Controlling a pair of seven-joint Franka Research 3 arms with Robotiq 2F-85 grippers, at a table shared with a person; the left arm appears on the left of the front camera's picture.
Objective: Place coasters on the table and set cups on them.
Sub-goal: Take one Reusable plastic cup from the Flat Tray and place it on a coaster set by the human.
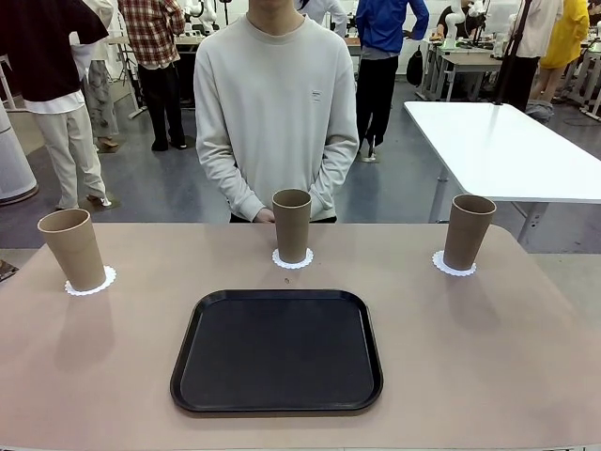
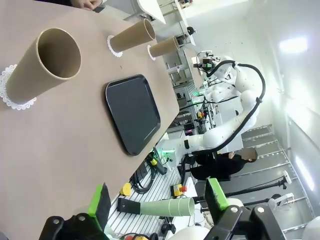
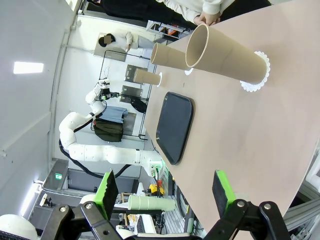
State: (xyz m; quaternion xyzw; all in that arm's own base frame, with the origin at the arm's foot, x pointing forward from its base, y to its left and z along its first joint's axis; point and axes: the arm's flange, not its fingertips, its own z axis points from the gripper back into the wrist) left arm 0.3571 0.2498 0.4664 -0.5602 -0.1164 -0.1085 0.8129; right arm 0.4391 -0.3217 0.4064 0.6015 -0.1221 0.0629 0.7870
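Cups [image 1: 292, 224] plain; no readable print on tray [image 1: 277, 349].

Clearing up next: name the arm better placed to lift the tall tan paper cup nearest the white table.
Right, probably. That tall tan paper cup stands on a white lacy doily at the beige tabletop's right end: nearest cup in the right wrist view, farthest in the left.

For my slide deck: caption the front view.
Three cups stand on coasters across the table, black tray in front, person waiting.
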